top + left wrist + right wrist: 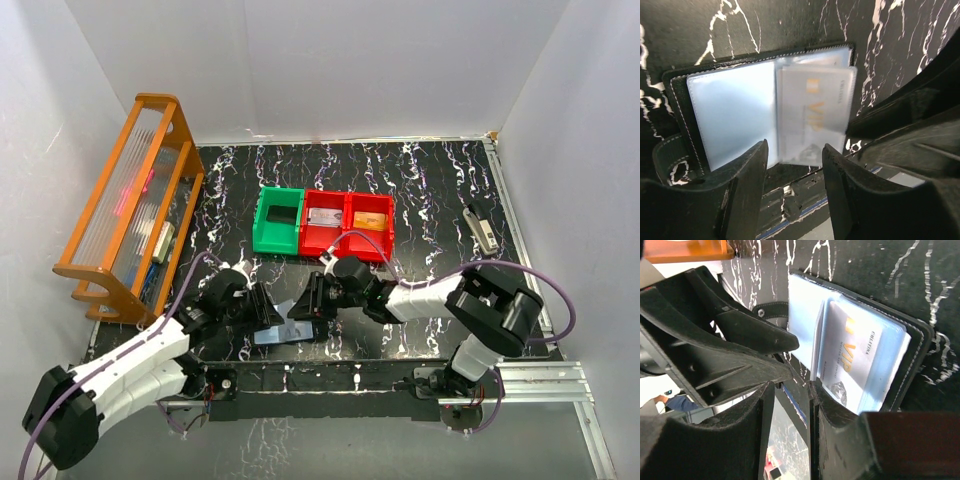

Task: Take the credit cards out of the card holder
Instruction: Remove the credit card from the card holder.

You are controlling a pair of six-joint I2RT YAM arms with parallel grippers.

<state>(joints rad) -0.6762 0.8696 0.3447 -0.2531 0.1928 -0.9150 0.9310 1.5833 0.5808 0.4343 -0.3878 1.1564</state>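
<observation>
The card holder (285, 330) lies open at the table's near edge, dark outside with light-blue panels (735, 115). A white card printed "VIP" (815, 115) sits in a clear sleeve on its right panel, also in the right wrist view (855, 360). My left gripper (795, 150) is open and empty over the holder's near edge. My right gripper (790, 390) is open, with one finger (832, 405) against the sleeve's near edge and nothing between the jaws. Both grippers meet over the holder (290, 310).
A green bin (262, 235) holds a black card (281, 214). Two red bins (346, 243) behind the holder hold a grey card (323, 217) and an orange card (370, 220). An orange rack (130, 200) stands at the left. A small grey object (482, 228) lies at the right.
</observation>
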